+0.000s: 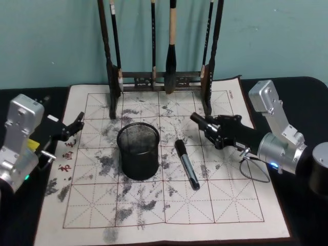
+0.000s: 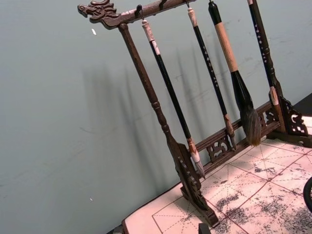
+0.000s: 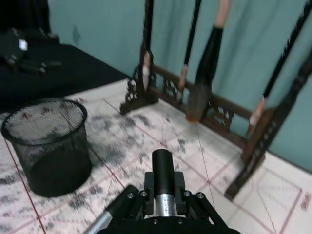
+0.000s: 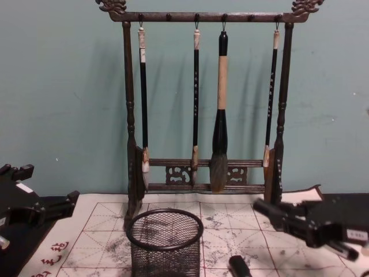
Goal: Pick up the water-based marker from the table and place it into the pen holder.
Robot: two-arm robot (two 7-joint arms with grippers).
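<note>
Black wire mesh marks the pen holder (image 1: 138,150) in the head view, mid-mat (image 1: 92,205), with another marker (image 1: 187,165) lying flat on the mat just to its right, ungrasped; the step in hand looks like the carry to the pen holder. The right pincer (image 1: 198,119) hovers beyond that marker's far end, fingers drawn together on the water-based marker. It must next come over the pen holder, descend and open. The left pincer (image 1: 78,122) sits parked at the desk's (image 1: 307,87) left side, wide open. The right wrist view shows the pen holder (image 3: 46,146) standing upright, nothing in it. In the chest view the right pincer (image 4: 262,208) holds the marker.
</note>
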